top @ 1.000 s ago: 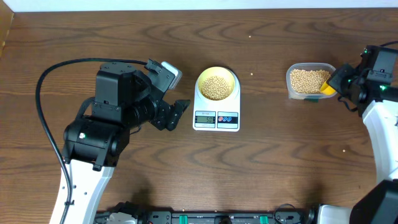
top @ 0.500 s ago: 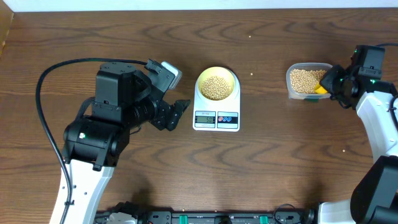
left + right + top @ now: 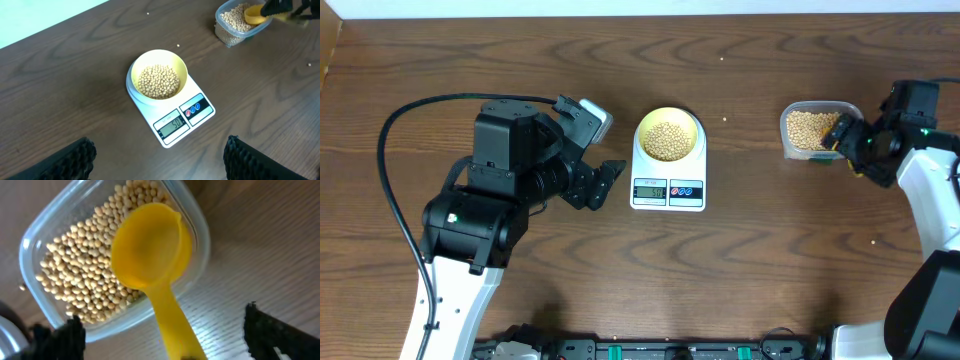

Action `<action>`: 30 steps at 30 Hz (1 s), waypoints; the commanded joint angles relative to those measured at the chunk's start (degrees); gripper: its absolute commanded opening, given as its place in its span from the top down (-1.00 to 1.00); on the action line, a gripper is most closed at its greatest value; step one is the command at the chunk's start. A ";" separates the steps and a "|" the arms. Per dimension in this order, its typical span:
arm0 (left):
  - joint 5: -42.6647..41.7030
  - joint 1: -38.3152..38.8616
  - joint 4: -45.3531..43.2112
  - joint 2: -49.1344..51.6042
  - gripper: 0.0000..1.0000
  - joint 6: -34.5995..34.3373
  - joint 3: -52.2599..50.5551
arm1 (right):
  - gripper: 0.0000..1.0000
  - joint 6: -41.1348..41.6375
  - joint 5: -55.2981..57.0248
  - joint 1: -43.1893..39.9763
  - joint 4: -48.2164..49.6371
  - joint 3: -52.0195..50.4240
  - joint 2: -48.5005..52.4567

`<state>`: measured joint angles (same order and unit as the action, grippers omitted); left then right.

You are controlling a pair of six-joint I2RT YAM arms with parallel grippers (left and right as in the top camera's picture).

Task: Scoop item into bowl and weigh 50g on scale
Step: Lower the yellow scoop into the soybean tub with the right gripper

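The pale yellow-green bowl (image 3: 668, 137) stands on the white scale (image 3: 668, 192), and the tan beans (image 3: 158, 81) fill its bottom. The scale's display (image 3: 172, 124) shows digits. My left gripper (image 3: 605, 180) hovers open just left of the scale, with bare table between its fingers (image 3: 82, 155). My right gripper (image 3: 164, 332) is open at the tub's right end, its jaws wide apart on either side of the yellow scoop's handle and clear of it. The scoop (image 3: 150, 255) lies with its cup on the beans in the clear tub (image 3: 35, 245) and its handle over the rim.
The clear tub (image 3: 815, 130) of beans sits at the back right of the brown wooden table (image 3: 760, 260). A black cable (image 3: 395, 130) loops at the left behind my left arm. The table's back edge meets a white wall.
My right gripper went from shut on the scoop's handle to wide open, and the scoop now rests in the tub. The right arm shifted slightly. The left arm has not moved.
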<state>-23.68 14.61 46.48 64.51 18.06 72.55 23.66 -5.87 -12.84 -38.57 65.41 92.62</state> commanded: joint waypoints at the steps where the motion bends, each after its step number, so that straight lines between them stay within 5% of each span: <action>1: -0.31 -0.35 0.07 0.13 -0.68 0.50 -0.22 | -0.99 -6.99 2.71 -1.05 -1.57 0.07 -4.17; 8: -0.31 -0.35 0.07 0.15 -0.68 0.50 -0.22 | -0.99 -16.31 2.73 -1.38 -1.68 0.07 -13.09; 14: -0.31 -0.35 0.07 0.17 -0.68 0.50 -0.22 | -0.98 -34.14 1.07 -1.38 -4.61 0.07 -22.29; 30: -0.31 -0.35 0.07 0.22 -0.68 0.50 -0.22 | -0.98 -34.88 1.20 -1.38 -4.74 0.04 -22.75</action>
<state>-23.68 14.61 46.46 64.51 18.06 72.55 -10.37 -4.47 -14.02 -43.09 65.39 69.91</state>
